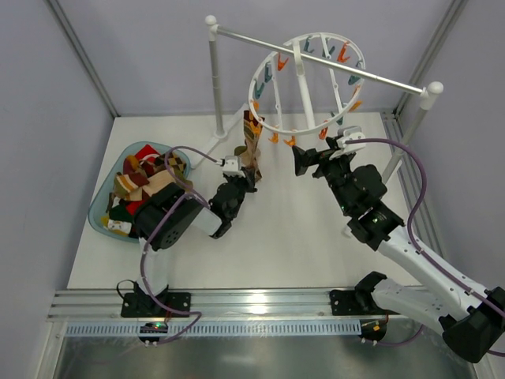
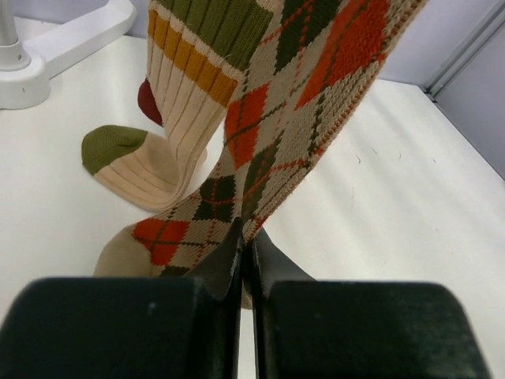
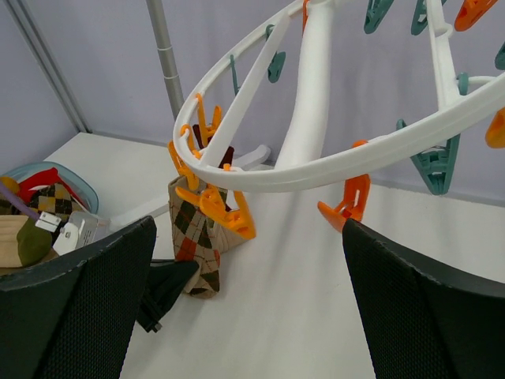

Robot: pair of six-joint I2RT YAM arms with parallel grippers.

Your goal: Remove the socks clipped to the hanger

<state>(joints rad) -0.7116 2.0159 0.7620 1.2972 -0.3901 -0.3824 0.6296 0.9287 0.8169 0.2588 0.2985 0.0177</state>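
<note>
The bench (image 1: 300, 237) carries a rail from which the hanger (image 3: 331, 167) hangs. An argyle sock (image 2: 300, 118) dangles near-vertical from a clip (image 3: 225, 213) on the hanger's left rim. The nearer left end effector (image 2: 245, 237) is clamped on the sock's lower part. The right end effector (image 1: 298, 162) hovers with its fingers apart.

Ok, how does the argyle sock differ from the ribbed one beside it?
The argyle sock has orange and green diamonds; the ribbed sock has cream ribs with green and yellow bands. The left end effector pinches the argyle sock; the ribbed sock hangs free, green toe above the table. Both hang from above.
</note>
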